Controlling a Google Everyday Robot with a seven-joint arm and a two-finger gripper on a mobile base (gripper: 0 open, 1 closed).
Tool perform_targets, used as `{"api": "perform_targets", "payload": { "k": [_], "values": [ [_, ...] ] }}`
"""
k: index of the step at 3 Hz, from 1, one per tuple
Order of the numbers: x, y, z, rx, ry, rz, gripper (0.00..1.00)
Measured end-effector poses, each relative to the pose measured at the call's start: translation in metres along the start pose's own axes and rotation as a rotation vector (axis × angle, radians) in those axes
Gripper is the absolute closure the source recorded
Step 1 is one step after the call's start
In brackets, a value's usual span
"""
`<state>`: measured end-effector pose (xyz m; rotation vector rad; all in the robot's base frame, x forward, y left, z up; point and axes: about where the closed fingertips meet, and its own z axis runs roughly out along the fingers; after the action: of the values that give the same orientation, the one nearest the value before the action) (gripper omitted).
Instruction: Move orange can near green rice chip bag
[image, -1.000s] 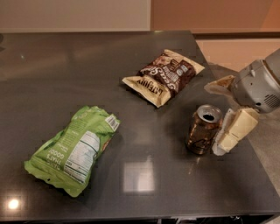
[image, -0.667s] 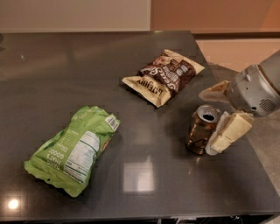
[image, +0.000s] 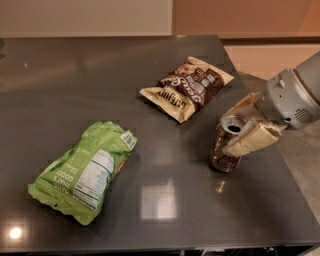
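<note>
Grey tabletop (image: 75, 75), right of crinkled lime-green chip bag (image: 82, 170): cream two-finger gripper (image: 226, 134), jaws closing around upright brownish-orange metal can (image: 224, 159); off-centre closing may topple it.

The light is soft and moderate and comes from overhead. The dark, glossy table (image: 65, 95) mirrors it, with a pale square of glare at lower centre, a small hot spot in the lower left corner and a faint glint at upper left. Shadows are weak and hug the objects. The hand (image: 228, 134), at middle right around the orange can (image: 223, 155), is evenly lit and pale against the table.
</note>
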<state>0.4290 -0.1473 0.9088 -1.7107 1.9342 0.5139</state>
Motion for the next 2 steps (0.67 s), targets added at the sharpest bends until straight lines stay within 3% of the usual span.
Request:
{"api": "perform_targets", "payload": {
  "k": [1, 2],
  "values": [
    [-0.031, -0.001, 0.008, -0.02, -0.041, -0.011, 0.84],
    [-0.065, 0.001, 0.022, -0.045, -0.086, -0.023, 1.0]
  ]
}}
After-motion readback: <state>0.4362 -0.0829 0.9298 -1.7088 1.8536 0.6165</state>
